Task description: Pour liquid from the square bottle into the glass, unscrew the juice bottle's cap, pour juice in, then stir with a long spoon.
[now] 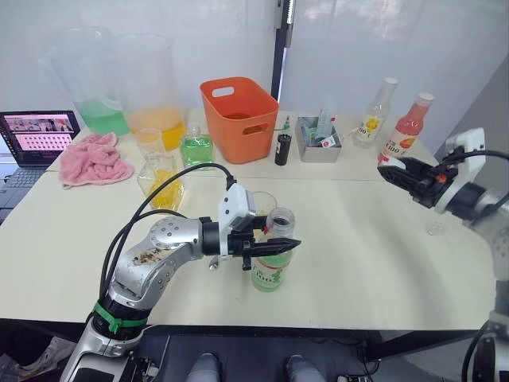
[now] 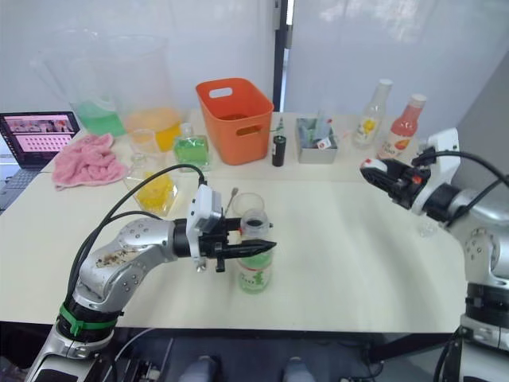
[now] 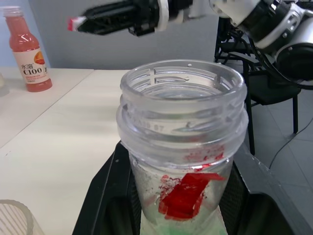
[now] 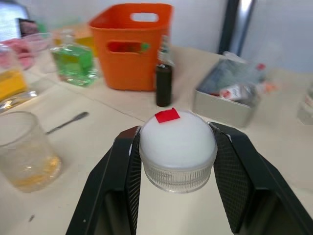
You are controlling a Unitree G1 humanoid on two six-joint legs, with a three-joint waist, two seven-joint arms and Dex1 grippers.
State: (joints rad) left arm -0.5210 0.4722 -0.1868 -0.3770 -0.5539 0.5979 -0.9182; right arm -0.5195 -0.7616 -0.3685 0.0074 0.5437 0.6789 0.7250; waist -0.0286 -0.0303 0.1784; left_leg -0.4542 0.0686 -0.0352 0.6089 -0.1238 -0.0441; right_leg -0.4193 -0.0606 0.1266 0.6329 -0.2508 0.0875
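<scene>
My left gripper (image 1: 278,243) is shut on the neck of the juice bottle (image 1: 272,267), which stands upright on the table with its green label showing and its mouth (image 3: 182,83) open. The white cap (image 4: 177,142) is off, clamped in my right gripper (image 1: 390,169), which hovers above the table's right side. The glass (image 1: 261,204) stands just behind the juice bottle with a little yellowish liquid (image 4: 29,171) in it. The long spoon (image 4: 68,122) lies flat on the table beside the glass. A square bottle (image 1: 161,183) with yellow liquid stands further back on the left.
An orange basket (image 1: 238,107), a green-liquid square bottle (image 1: 196,149), a small black bottle (image 1: 282,149) and a grey tray (image 1: 316,142) line the back. Pink-liquid (image 1: 407,127) and yellow-labelled (image 1: 375,111) bottles stand back right. A pink cloth (image 1: 95,159), laptop (image 1: 38,135) and large pitchers (image 1: 147,87) are back left.
</scene>
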